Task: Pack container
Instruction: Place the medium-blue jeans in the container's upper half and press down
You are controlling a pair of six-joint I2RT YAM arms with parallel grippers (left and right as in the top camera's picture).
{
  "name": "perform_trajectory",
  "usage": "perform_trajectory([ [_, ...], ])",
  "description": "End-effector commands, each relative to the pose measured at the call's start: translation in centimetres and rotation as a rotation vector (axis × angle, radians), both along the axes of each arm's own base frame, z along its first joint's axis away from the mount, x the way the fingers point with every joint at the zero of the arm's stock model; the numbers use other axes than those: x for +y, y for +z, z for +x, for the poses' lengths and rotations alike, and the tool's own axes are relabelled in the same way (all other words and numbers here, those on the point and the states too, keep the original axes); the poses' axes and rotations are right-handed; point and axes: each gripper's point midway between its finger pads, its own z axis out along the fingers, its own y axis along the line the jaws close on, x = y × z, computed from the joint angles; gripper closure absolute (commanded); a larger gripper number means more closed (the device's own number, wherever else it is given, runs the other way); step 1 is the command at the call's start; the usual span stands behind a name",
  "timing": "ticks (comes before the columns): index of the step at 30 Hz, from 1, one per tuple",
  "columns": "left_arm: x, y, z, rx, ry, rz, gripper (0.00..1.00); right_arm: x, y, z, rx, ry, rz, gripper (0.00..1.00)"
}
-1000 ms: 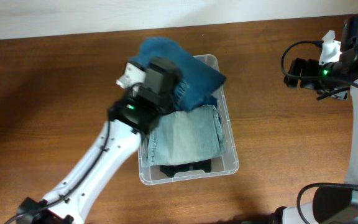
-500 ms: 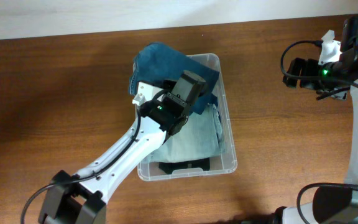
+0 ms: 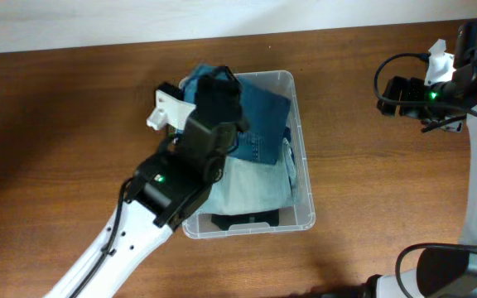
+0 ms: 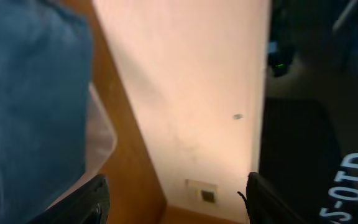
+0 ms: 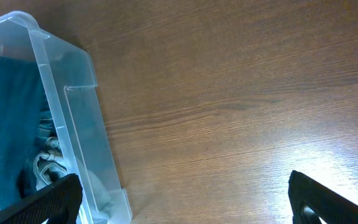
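Clear container centre frame, dark blue jeans over pale denim, left tool released above, right tool released over counter.

Overhead evenly lit, soft shadows, L wrist blurry, wall washed out, R wrist sharp, glare on table

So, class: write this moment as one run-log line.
left gripper: open, empty, over container far end | right gripper: open, empty, over table | container: holds dark jeans, light jeans
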Motion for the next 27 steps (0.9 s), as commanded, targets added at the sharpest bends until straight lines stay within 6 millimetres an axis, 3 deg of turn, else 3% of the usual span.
perform_trajectory([
  [1,1.1,-0.5,0.8,-0.022,0.055,0.122,0.3,0.0,-0.4,0.1,0.007,0.002,0.009,0.02],
  [2,1.1,-0.5,0.9,-0.026,0.06,0.122,0.3,0.0,-0.4,0.1,0.007,0.002,0.009,0.02],
  [4,1.1,0.2,2.2,-0.084,0.077,0.175,0.67,0.0,-0.4,0.1,0.007,0.002,0.009,0.02],
  [6,1.0,0.8,3.6,-0.159,0.076,0.342,0.83,0.0,-0.4,0.1,0.008,0.002,0.01,0.02],
  [8,0.6,0.7,4.9,-0.198,0.056,0.451,0.9,0.0,-0.4,0.0,0.01,0.002,0.01,0.02],
  [11,-1.0,-1.8,7.9,-0.223,-0.045,0.602,0.95,0.0,-0.4,0.0,0.01,0.002,0.01,0.02],
  [14,-1.1,-8.2,10.3,-0.099,-0.138,0.67,0.99,0.0,-0.4,0.0,0.01,0.002,0.01,0.02],
  [16,-0.9,-14.4,11.2,0.042,-0.182,0.682,0.99,0.0,-0.4,0.0,0.01,0.002,0.009,0.02],
  [17,-0.5,-18.0,11.0,0.143,-0.176,0.645,0.99,-0.1,-0.4,0.0,0.011,0.001,0.007,0.02],
  [18,-0.5,-20.1,10.7,0.207,-0.17,0.608,0.99,-0.1,-0.4,0.0,0.011,0.001,0.007,0.02],
  [20,-2.0,-24.9,10.5,0.296,-0.229,0.54,0.99,0.0,-0.4,0.0,0.011,0.001,0.007,0.02],
  [23,-5.9,-28.0,10.6,0.289,-0.391,0.429,0.99,-0.1,-0.4,0.0,0.011,0.001,0.007,0.02],
  [27,-7.4,-28.2,11.3,0.24,-0.437,0.384,0.99,-0.1,-0.4,0.0,0.013,0.001,0.007,0.02],
])
